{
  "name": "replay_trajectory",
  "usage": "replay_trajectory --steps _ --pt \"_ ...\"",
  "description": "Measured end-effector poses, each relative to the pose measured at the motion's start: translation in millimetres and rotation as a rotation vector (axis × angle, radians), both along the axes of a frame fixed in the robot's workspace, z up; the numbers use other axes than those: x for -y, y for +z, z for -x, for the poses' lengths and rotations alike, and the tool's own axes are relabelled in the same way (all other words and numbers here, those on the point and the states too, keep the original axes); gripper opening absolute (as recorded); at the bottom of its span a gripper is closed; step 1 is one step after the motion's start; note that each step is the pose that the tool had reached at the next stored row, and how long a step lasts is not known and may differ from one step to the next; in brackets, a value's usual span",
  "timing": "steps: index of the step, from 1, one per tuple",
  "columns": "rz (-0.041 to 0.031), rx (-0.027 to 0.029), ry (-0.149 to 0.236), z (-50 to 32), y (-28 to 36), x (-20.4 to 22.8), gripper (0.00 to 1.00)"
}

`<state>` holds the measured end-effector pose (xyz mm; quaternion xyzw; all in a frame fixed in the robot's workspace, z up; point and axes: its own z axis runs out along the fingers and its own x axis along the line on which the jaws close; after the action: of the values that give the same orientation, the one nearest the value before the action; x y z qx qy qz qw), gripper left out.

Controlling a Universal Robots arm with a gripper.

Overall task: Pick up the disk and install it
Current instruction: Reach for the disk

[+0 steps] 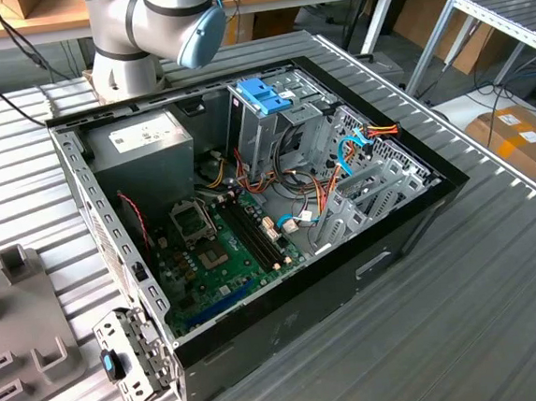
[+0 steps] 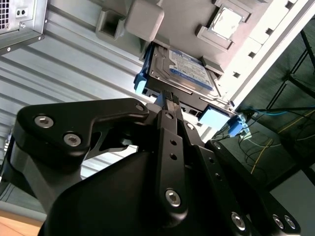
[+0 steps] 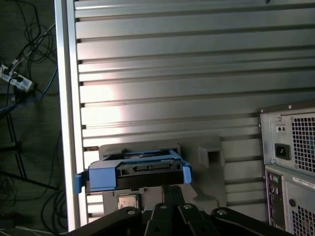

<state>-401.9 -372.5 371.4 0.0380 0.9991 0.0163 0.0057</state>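
The disk (image 2: 184, 69) is a flat grey-metal drive in a light-blue carrier with a blue end tab. It lies in a grey holder block (image 2: 142, 19) on the ribbed metal table. In the first wrist view the disk (image 3: 140, 169) shows end-on, its blue tab sticking out past the table's edge. My gripper (image 2: 167, 96) is right at the disk's near edge, its black fingers pressed together. In the first wrist view the gripper (image 3: 172, 188) sits just in front of the disk's dark end. I cannot see whether the tips touch the disk.
An open computer case (image 1: 250, 211) stands mid-table, with a tall metal cage with a blue top (image 1: 263, 93) inside. Its rear panel (image 3: 290, 162) is near the holder block. The table edge (image 3: 64, 98) runs beside the disk, with cables on the floor beyond.
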Motion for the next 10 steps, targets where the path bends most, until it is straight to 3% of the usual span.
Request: replay_trajectory --steps 10 --pt "0.0003 -0.0001 0.000 9.9 -2.5 -1.2 0.11"
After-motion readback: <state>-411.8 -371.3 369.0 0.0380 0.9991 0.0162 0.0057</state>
